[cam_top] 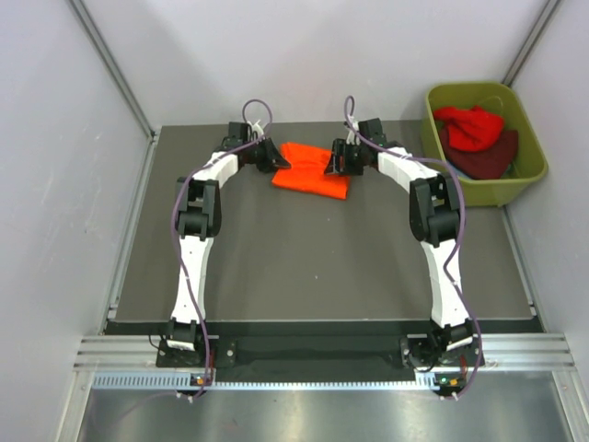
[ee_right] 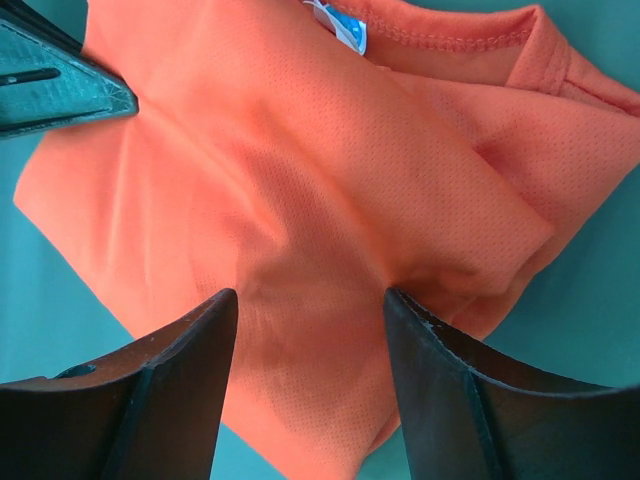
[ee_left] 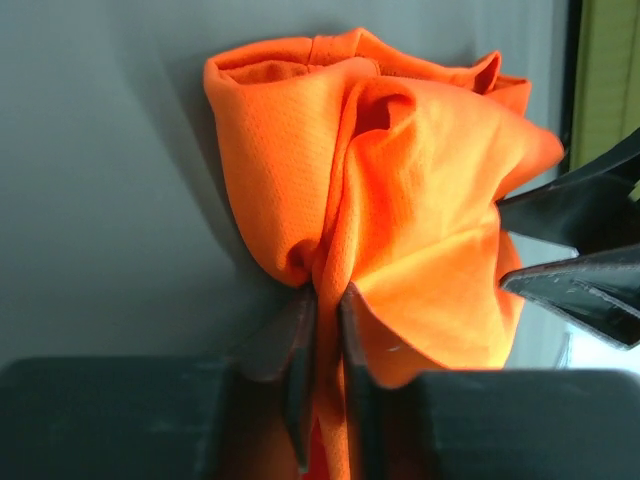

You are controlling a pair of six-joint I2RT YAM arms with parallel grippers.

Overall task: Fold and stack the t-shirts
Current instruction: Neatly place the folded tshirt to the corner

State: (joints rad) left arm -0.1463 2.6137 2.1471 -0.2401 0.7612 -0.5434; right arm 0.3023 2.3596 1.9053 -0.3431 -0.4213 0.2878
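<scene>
Bright orange mesh-cloth t-shirt lies partly folded at the far centre of the dark grey surface, between both arms. Left end effector is narrow, pinched tight on a gathered fold at the shirt's left edge. Cloth fans out in bunched pleats from the pinch, so it likely holds several layers.

Right end effector is wide, fingers straddling the shirt's right side, tips down at the cloth, nothing clamped. The cloth creases between them, so it is probably lined up to pinch the matching edge. Judgement: a two-point grab, one per side, so the shirt can be lifted or folded evenly without twisting.

Neck hem and white neck label face up at the top of the right wrist view.

Red cloth t-shirt and dark maroon cloth t-shirt sit heaped in the olive-green plastic tub at far right, well apart from the orange one, not yet folded. No stack on the surface yet, so the task looks early. Risk: the left pinch bunches layers and could undo the fold when pulled.
</scene>
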